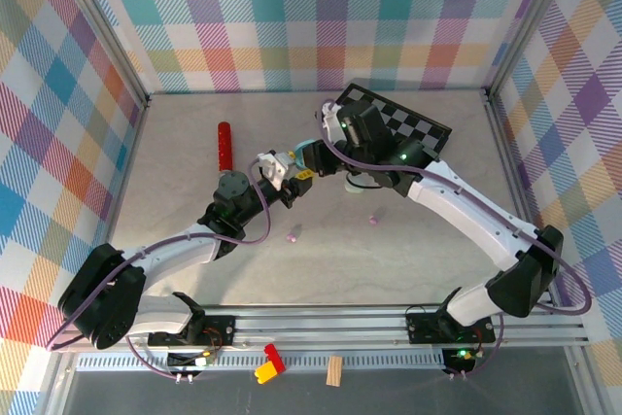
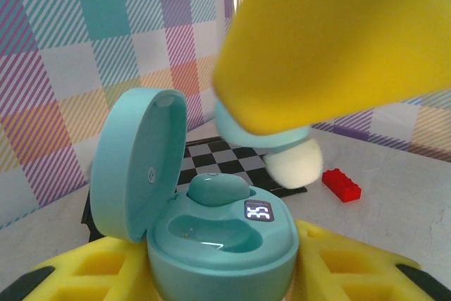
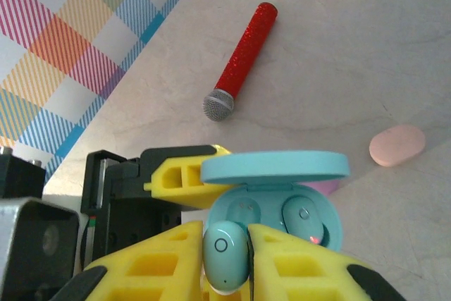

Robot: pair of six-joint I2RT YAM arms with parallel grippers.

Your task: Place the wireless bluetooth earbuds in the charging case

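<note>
The table (image 1: 389,274) is a pale, marbled slab; a red glitter microphone (image 1: 224,146) with a silver head lies on its far left part, and a black-and-white checkerboard (image 1: 398,121) lies flat and askew toward the far right. Two tiny pinkish earbuds lie loose near the middle, one bud (image 1: 291,236) well apart from the other bud (image 1: 371,220); a pink case (image 3: 397,144) rests shut on bare table, and a red brick (image 2: 342,185) sits near the checkerboard.
</note>
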